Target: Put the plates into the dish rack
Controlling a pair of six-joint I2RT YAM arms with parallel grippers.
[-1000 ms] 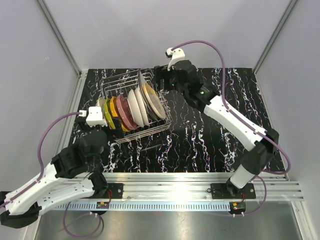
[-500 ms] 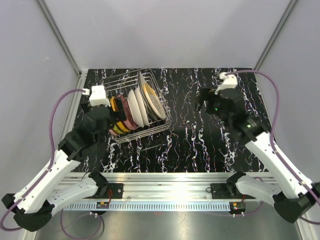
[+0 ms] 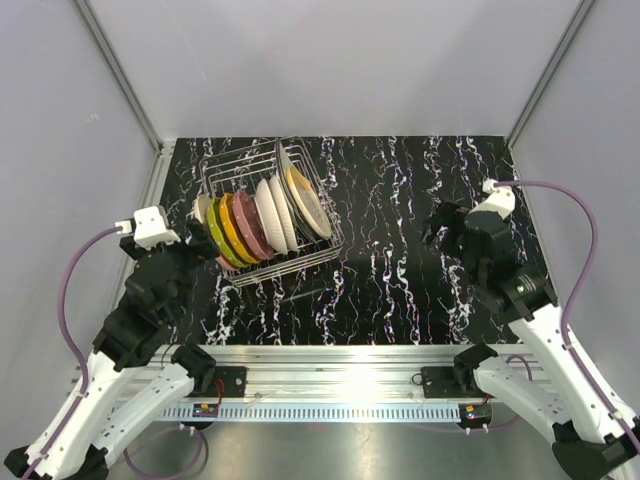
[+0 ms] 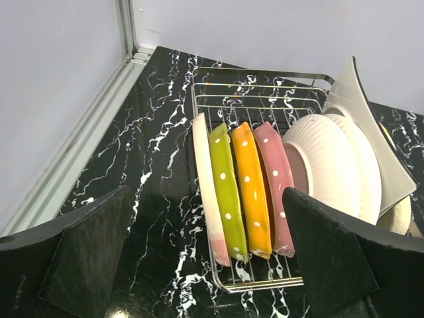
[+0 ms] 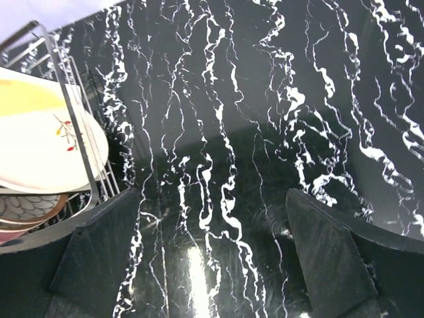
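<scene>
The silver wire dish rack [image 3: 318, 248] stands at the table's back left with several plates on edge in it. From the left they are a cream plate [image 4: 204, 172], a lime-green one [image 4: 227, 189], an orange one [image 4: 251, 189], a pink one [image 4: 274, 182], ribbed white ones [image 4: 331, 169] and a squarish white one [image 4: 368, 126]. My left gripper [image 3: 193, 246] is open and empty, just left of the rack, and it also shows in the left wrist view [image 4: 209, 265]. My right gripper [image 3: 441, 226] is open and empty over bare table, well right of the rack.
The table top is black marble [image 3: 400, 280] with white veins. In the right wrist view the rack's end [image 5: 66, 112] holds a cream plate with a small flower print [image 5: 46, 142] and a brown-rimmed plate [image 5: 26, 209] under it. Grey walls enclose the table.
My right arm has drawn back from the rack's far end to the right side of the table. My left arm has moved slightly left.
</scene>
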